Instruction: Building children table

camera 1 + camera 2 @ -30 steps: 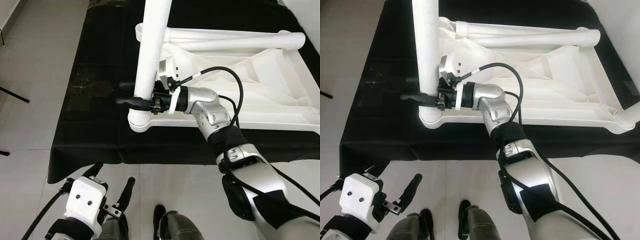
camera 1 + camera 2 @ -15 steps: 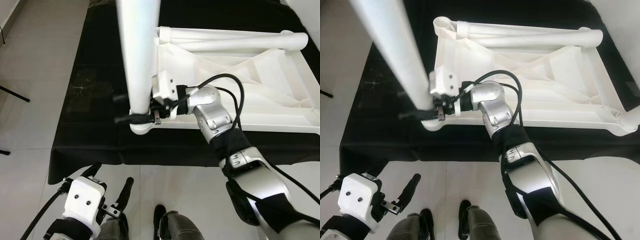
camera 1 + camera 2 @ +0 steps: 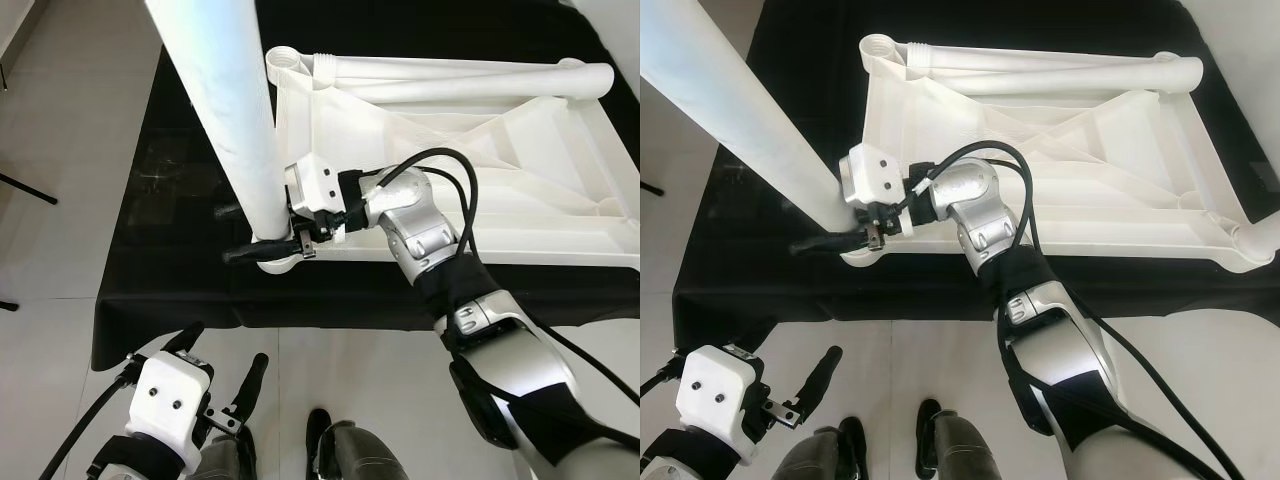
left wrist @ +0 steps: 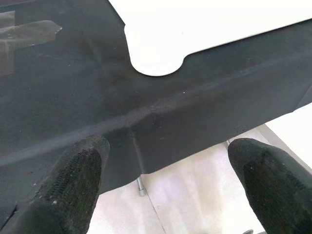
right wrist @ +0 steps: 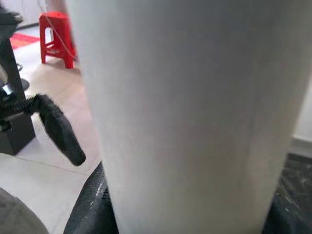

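Note:
A white plastic table top (image 3: 480, 150) lies upside down on a black cloth (image 3: 170, 170). My right gripper (image 3: 242, 234) is shut on the lower end of a thick white table leg (image 3: 225, 110). The leg's foot meets the round corner socket (image 3: 280, 264) at the top's near left corner, and its upper part leans left toward the camera. In the right wrist view the leg (image 5: 190, 107) sits between the black fingers (image 5: 92, 204). My left gripper (image 3: 222, 358) hangs open low at the left, in front of the cloth's edge (image 4: 146, 117).
Another white leg (image 3: 470, 80) lies along the far side of the table top. A leg end (image 3: 1262, 235) juts out at the right. The black cloth hangs over the front edge onto pale floor tiles (image 3: 60, 150). A red stool (image 5: 56, 36) stands far off.
The leg's upper end has swung from leaning slightly right to leaning left. My right wrist has turned with it at the corner socket. The left arm has not moved.

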Available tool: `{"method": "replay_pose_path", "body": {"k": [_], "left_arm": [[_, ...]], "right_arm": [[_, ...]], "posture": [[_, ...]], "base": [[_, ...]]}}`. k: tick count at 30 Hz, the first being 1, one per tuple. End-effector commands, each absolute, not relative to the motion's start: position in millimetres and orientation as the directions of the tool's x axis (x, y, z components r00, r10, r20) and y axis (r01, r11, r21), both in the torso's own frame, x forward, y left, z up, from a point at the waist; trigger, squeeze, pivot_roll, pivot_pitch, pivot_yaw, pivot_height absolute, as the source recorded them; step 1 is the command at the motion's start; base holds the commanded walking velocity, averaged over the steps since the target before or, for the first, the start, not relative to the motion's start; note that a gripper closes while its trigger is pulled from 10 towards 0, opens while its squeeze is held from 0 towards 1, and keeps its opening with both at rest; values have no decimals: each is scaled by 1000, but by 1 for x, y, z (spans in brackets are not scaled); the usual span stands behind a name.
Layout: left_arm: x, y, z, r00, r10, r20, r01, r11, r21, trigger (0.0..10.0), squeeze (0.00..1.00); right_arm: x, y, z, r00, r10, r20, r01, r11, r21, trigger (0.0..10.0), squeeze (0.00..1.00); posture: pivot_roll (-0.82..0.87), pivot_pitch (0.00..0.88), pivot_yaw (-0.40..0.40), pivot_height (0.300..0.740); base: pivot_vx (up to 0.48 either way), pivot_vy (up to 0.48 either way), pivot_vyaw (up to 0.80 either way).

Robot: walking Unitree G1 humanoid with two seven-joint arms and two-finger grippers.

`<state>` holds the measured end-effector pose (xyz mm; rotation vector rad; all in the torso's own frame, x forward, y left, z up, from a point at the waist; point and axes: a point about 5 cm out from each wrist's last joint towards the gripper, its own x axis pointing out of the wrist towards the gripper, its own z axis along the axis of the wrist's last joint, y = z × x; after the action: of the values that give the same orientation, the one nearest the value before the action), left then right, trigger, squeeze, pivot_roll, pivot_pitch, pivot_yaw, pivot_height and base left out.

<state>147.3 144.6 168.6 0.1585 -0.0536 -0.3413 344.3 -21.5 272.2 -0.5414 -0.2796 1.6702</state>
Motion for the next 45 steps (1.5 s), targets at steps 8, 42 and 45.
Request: {"method": "replay_pose_path", "body": {"k": [8, 42, 45], "left_arm": [[145, 146, 167, 942, -336, 8, 330, 929, 170, 10000, 0], [152, 154, 163, 945, -326, 4, 320, 930, 180, 10000, 0], [152, 155, 163, 947, -320, 6, 314, 932, 183, 10000, 0]], "right_arm": [[358, -20, 233, 64, 969, -238, -961, -4, -276, 10000, 0], [319, 12, 195, 854, 520, -11, -520, 854, -5, 10000, 0], [319, 9, 197, 868, 497, -12, -497, 868, 3, 10000, 0]], "posture": [[-121, 396, -109, 740], [-151, 373, -97, 740], [-153, 371, -94, 740]], "base": [[0, 0, 0], [0, 0, 0], [0, 0, 0]]}}
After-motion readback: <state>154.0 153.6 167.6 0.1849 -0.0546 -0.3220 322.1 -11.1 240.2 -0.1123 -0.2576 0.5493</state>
